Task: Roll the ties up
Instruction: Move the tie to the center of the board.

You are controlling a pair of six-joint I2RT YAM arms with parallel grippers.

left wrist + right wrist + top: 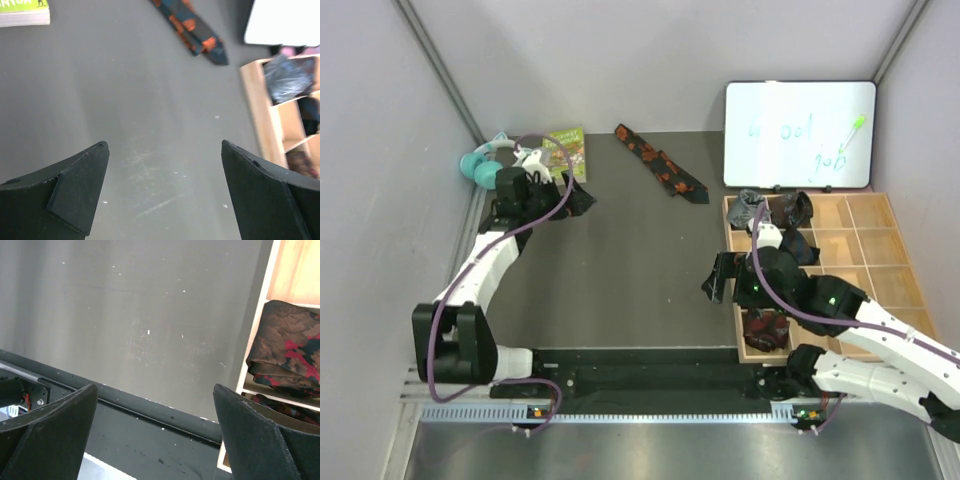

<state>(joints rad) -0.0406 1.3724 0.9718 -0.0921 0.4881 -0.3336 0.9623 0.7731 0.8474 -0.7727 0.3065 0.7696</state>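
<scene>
A black tie with orange-red leaf blotches (pixel 660 163) lies as a flat strip at the back middle of the grey table; its pointed end shows in the left wrist view (pixel 197 35). My left gripper (pixel 578 198) is open and empty over the back left, well left of that tie. My right gripper (pixel 723 277) is open and empty beside the wooden tray's left wall. Rolled ties sit in tray cells: a grey one (pixel 747 209), a dark brown one (pixel 790 210), and a maroon-patterned one (pixel 765 328), also in the right wrist view (pixel 287 352).
A wooden compartment tray (pixel 880 250) stands at the right. A whiteboard (pixel 800 135) leans at the back right. A green book (pixel 565 150) and a teal object (pixel 480 168) lie at the back left. Grey walls enclose the table.
</scene>
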